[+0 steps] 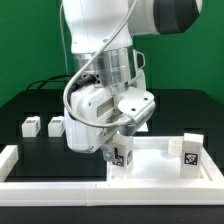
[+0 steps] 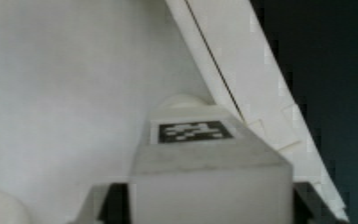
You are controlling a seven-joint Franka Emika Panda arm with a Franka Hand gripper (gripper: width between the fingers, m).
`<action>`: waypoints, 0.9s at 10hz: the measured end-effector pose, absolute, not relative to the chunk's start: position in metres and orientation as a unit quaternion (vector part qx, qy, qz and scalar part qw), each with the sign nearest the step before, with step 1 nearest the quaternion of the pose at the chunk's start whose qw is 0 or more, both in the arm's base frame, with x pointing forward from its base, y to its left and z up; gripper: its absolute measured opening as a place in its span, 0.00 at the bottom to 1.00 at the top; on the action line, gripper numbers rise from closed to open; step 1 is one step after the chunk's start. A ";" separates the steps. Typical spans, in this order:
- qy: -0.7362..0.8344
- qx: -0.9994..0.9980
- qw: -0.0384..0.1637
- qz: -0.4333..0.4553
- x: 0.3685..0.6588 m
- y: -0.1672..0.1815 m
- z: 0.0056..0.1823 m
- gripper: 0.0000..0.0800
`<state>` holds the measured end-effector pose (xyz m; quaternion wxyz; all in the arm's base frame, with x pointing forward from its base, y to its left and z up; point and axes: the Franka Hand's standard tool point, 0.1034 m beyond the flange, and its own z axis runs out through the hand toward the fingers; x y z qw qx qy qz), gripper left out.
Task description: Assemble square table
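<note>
1. border rail (image 1: pixel 90 187). Nearest item in the exterior view. Long, white, square-edged and matte, it runs across the front of the black table (image 1: pixel 40 145) and turns a corner at the exterior view's left. Both views.

2. square table slab (image 1: pixel 160 165). Just behind the rail, toward the exterior view's right. Large, flat, white and smooth. The wrist view gives its surface (image 2: pixel 69 90) close up as a plain pale field, with the border rail (image 2: pixel 243 90) a straight ridge crossing aslant and dark table beyond it.

3. held leg block (image 1: pixel 122 156). Small white block with a black-and-white tag, upright over the slab's corner on the exterior view's left. Whether its base touches the slab cannot be told. Only the wrist view shows the tagged face (image 2: pixel 197 150) square-on and the rounded end past the tag.

4. gripper (image 1: pixel 118 148). Its jaws are clamped on the held leg block. In the wrist view (image 2: pixel 202 205) the block fills the gap between the dark fingers (image 2: pixel 108 208).

5. second leg block (image 1: pixel 190 150). Upright on the slab at the exterior view's right, tag toward the camera. Exterior view only.

6. left leg block (image 1: pixel 30 126) and neighbour leg block (image 1: pixel 55 124). They sit side by side but apart on the black table at the exterior view's left, well away from the slab. Both are white and tagged.

7. arm (image 1: pixel 110 50). White, glossy, rounded casings above the gripper, with a green backdrop (image 1: pixel 20 40) farthest off.
</note>
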<state>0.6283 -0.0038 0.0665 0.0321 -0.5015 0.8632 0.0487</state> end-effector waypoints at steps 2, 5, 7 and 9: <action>0.869 -0.492 0.031 0.049 0.628 -0.004 0.066 0.38; 0.868 -0.493 0.031 0.049 0.628 -0.004 0.065 0.76; 0.805 -0.592 0.021 0.037 0.626 0.009 0.066 0.80; 0.723 -0.690 0.018 0.039 0.619 0.024 0.064 0.81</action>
